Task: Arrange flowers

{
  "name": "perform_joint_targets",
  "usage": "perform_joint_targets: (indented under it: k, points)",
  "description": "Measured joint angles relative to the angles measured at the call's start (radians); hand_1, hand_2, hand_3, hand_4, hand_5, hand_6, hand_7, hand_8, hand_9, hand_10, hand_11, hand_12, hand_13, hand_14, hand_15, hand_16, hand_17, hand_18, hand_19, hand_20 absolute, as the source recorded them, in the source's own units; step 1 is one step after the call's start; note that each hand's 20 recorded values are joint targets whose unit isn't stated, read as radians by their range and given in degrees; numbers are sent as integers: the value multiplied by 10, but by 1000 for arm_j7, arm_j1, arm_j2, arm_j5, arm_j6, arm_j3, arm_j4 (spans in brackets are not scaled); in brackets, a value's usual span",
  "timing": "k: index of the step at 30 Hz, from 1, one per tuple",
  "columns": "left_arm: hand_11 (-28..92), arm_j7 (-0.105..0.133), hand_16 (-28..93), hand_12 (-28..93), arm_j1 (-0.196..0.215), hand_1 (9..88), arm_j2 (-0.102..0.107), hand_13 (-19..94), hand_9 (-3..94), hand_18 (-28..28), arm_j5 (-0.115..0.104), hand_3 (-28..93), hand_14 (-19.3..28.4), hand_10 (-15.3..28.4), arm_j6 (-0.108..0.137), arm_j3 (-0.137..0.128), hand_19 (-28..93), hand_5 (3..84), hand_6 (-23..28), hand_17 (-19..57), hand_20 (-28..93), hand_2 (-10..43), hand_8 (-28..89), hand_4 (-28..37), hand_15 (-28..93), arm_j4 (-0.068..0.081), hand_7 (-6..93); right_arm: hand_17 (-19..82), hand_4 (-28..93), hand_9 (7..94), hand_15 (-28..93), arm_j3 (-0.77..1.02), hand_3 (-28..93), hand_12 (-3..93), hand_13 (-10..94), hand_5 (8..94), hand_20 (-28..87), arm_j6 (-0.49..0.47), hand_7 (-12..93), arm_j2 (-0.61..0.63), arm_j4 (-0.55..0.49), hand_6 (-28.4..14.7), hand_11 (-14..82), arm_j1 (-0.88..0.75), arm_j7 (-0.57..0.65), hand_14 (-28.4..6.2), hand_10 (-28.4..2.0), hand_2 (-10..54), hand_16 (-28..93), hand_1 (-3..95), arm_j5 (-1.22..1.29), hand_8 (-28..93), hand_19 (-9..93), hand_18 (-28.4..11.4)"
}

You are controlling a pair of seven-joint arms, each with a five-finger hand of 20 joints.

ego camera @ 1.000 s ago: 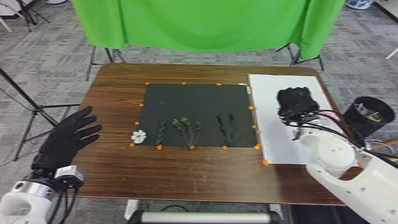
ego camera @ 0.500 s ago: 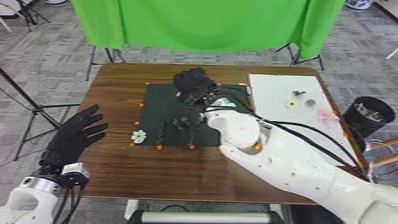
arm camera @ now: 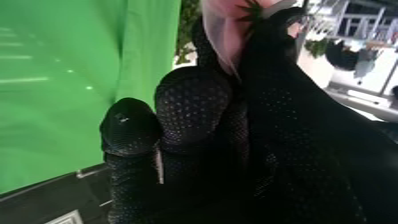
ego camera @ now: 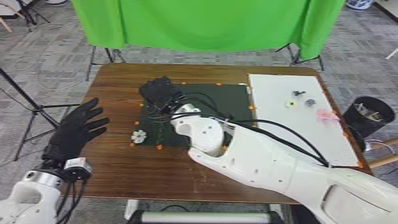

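My right hand (ego camera: 160, 95) is over the far left corner of the dark mat (ego camera: 233, 97). In the right wrist view, the fingers and thumb of this hand (arm camera: 195, 110) pinch a pale pink flower (arm camera: 226, 30). A white flower (ego camera: 139, 136) lies at the mat's near left corner, with a green stem (ego camera: 160, 135) beside it; my right arm covers the stems farther right. On the white board (ego camera: 275, 120) lie a dark flower (ego camera: 298, 93), a yellow-centred one (ego camera: 290, 104), a grey one (ego camera: 310, 102) and a pink one (ego camera: 327, 116). My left hand (ego camera: 71, 132) is open at the table's left edge.
Orange markers (ego camera: 136, 123) line the mat on the brown table (ego camera: 115, 170). A black bin (ego camera: 369, 112) stands off the right edge. A green cloth (ego camera: 209, 30) hangs behind the table. My right arm stretches across the board's near part and the mat.
My right hand has moved left from above the white board, across the mat to its far left corner, uncovering the flowers on the board. The left hand has stayed nearly still.
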Motion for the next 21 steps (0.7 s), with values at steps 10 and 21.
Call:
perform_joint_targets:
  k: [10, 21]
  points:
    - [222, -2, 1, 171, -21, 255, 10, 186, 188, 225, 0, 694, 149, 109, -1, 9, 474, 226, 21, -88, 105, -27, -115, -239, 373, 3, 216, 402, -282, 937, 624, -28, 847, 437, 815, 785, 471, -14, 399, -31, 75, 52, 118, 13, 27, -11, -23, -95, 340, 490, -8, -23, 932, -210]
    - [222, -4, 1, 171, -34, 253, 12, 186, 189, 225, 1, 695, 149, 110, -2, 16, 474, 226, 21, -87, 105, -27, -116, -239, 374, 5, 218, 392, -283, 926, 643, -28, 824, 437, 800, 768, 471, -53, 395, -51, 115, 45, 107, 16, 52, -16, -26, -95, 317, 447, -12, -15, 932, -210]
